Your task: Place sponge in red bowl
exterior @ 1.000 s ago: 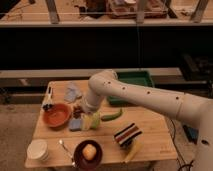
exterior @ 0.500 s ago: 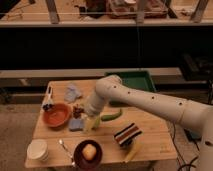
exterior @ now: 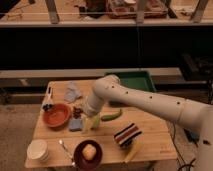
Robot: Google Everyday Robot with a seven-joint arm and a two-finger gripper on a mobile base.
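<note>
The red bowl (exterior: 56, 115) sits on the left part of the wooden table (exterior: 150, 125). A small blue-grey sponge (exterior: 76, 125) lies flat on the table just right of the bowl's front edge. My gripper (exterior: 84, 118) is well above the table, right beside the sponge on its right side, with the white arm (exterior: 145, 100) reaching in from the right. The gripper is open and does not touch the sponge.
A yellow-green piece (exterior: 95, 122) and a green vegetable (exterior: 112, 116) lie just right of the gripper. A striped object (exterior: 127, 134), a banana (exterior: 131, 151), a dark bowl with a fruit (exterior: 87, 153), a white cup (exterior: 37, 149), a cloth (exterior: 73, 91) and a green tray (exterior: 134, 81) are around.
The arm's elbow has shifted a little to the right and the wrist has sunk slightly. The sponge and the bowl have not moved.
</note>
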